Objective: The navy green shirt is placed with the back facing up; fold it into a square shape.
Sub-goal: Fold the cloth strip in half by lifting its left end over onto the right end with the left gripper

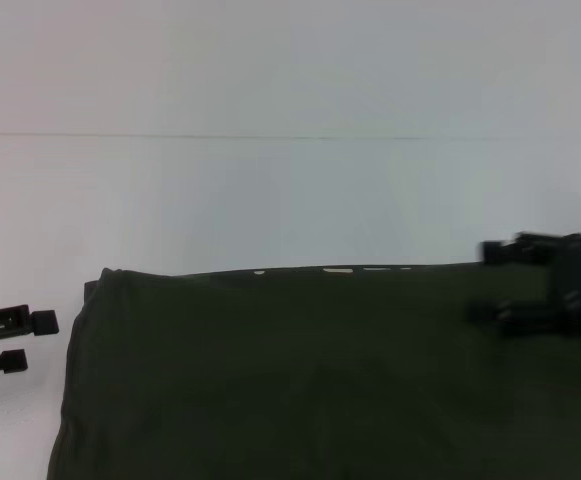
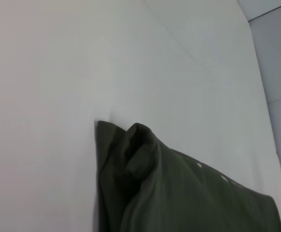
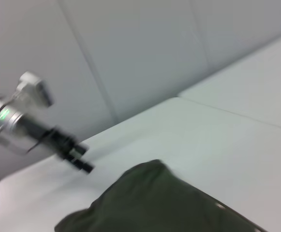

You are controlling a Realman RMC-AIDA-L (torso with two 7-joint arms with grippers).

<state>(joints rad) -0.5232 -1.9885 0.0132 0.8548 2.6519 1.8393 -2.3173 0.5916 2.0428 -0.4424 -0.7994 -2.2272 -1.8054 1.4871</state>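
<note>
The navy green shirt (image 1: 320, 380) lies flat on the white table, filling the near middle of the head view, with a straight far edge and a bunched far-left corner (image 2: 138, 145). My left gripper (image 1: 32, 340) hovers over bare table just left of the shirt, open, with nothing between its fingers. My right gripper (image 1: 488, 282) is over the shirt's far right corner, blurred, its fingers spread apart and holding nothing. The right wrist view shows the shirt (image 3: 155, 203) and, farther off, the left gripper (image 3: 77, 157).
The white table (image 1: 290, 200) stretches bare beyond the shirt to a seam line further back. A grey wall (image 3: 130, 58) rises behind the table edge. The floor (image 2: 275, 63) shows past the table's side.
</note>
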